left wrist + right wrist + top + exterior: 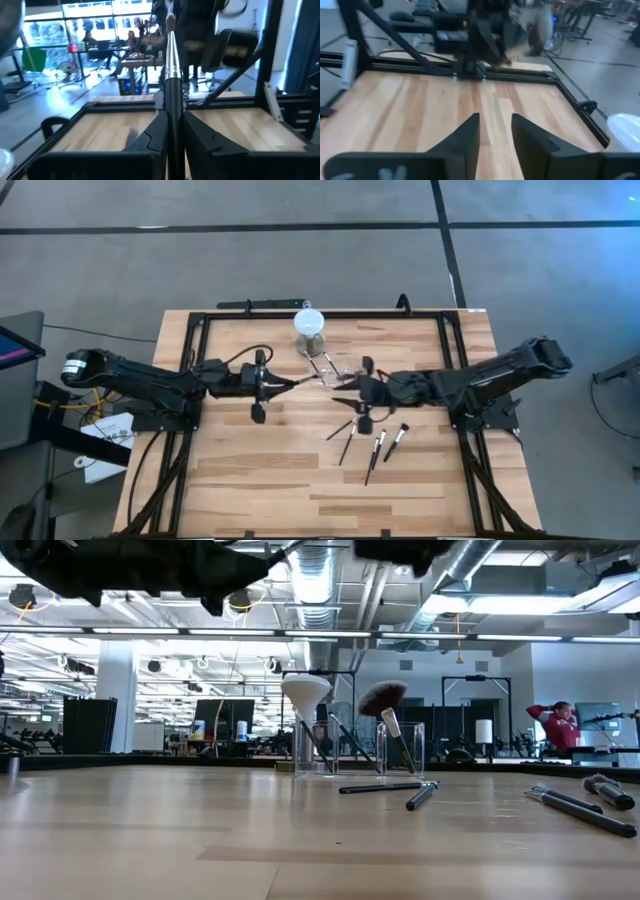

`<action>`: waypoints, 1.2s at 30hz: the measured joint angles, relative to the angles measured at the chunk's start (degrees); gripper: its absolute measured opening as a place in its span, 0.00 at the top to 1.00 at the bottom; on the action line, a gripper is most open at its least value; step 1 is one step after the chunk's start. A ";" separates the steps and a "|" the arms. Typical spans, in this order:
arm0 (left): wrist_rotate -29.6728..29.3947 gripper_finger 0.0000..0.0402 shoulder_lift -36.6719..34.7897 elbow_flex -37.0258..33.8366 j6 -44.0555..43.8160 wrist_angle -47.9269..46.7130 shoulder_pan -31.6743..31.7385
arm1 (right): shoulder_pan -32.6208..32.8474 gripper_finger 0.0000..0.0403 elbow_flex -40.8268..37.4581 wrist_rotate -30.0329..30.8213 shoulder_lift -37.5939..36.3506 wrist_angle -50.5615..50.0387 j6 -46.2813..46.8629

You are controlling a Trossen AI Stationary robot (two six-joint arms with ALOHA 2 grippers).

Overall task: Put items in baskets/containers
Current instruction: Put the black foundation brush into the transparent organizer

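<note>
Currently left fingers (172,140) clamp brush (172,75); right fingers (495,135) parted, empty. Risk: brush tip clips clear container (345,750) rim, topples it, spills brushes onto bench (260,470).

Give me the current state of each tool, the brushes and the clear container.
Left tool: shut on a brush, held above the table.
Right tool: open, holding nothing.
Clear container: upright, with brushes standing inside, heads up.
Loose brushes: lying flat on the table, outside the container.
</note>
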 joint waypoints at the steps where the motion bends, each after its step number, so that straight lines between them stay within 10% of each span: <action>1: 0.57 0.90 0.05 0.00 0.02 0.30 0.02 | -0.64 0.71 -0.01 0.00 1.85 1.61 0.00; 12: 0.61 0.90 2.19 -0.02 0.02 0.36 0.00 | -6.54 0.51 2.95 -2.34 11.27 12.34 -2.91; 36: 3.07 0.89 2.19 -0.02 0.13 0.93 -0.28 | -4.46 0.58 3.34 -14.34 11.29 14.25 -5.88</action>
